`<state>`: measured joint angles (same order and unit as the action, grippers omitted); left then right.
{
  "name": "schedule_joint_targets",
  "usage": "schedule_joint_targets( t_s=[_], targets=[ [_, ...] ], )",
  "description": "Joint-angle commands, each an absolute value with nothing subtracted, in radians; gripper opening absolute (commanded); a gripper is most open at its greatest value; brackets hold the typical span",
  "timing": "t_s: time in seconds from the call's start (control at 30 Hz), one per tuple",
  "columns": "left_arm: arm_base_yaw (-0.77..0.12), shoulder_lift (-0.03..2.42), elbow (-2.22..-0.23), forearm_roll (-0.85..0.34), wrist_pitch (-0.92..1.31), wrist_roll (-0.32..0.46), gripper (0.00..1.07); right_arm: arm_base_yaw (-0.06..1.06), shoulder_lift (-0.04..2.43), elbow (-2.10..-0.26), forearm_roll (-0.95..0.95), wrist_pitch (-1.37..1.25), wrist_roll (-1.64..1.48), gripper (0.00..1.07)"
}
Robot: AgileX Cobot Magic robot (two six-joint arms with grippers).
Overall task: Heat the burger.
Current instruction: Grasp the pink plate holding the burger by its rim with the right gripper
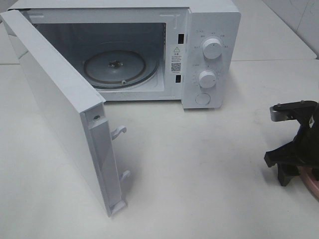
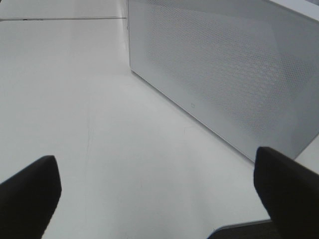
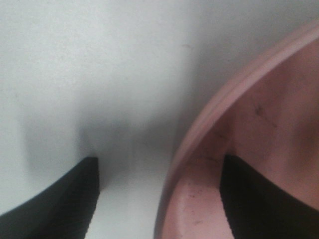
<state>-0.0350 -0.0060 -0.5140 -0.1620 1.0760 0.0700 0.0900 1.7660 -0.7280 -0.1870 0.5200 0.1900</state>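
The burger is out of view in every frame. At the far right edge of the exterior view my right gripper (image 1: 291, 174) reaches down over a round pink plate (image 1: 312, 187). In the right wrist view the right gripper (image 3: 159, 162) is open and straddles the rim of the pink plate (image 3: 259, 124). One of its fingers (image 3: 65, 199) is outside over the white table and the other is inside the plate. My left gripper (image 2: 155, 159) is open with nothing between its fingers, low over the table beside the microwave door (image 2: 224, 74).
A white microwave (image 1: 209, 50) stands at the back with its door (image 1: 60, 114) swung wide open toward the front left. Its glass turntable (image 1: 117, 67) is bare. The white table (image 1: 199, 164) stretches between the door and the right arm.
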Motion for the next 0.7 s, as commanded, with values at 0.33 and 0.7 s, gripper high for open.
schedule_joint_targets(
  t_s=[0.33, 0.7],
  targets=[
    [-0.038, -0.022, -0.514, -0.163, 1.068, 0.073, 0.98, 0.085, 1.793, -0.718, -0.217, 0.542, 0.249, 0.02],
    [-0.038, -0.022, -0.514, -0.163, 1.068, 0.073, 0.98, 0.177, 1.792, -0.720, -0.252, 0.597, 0.290, 0.00]
  ],
)
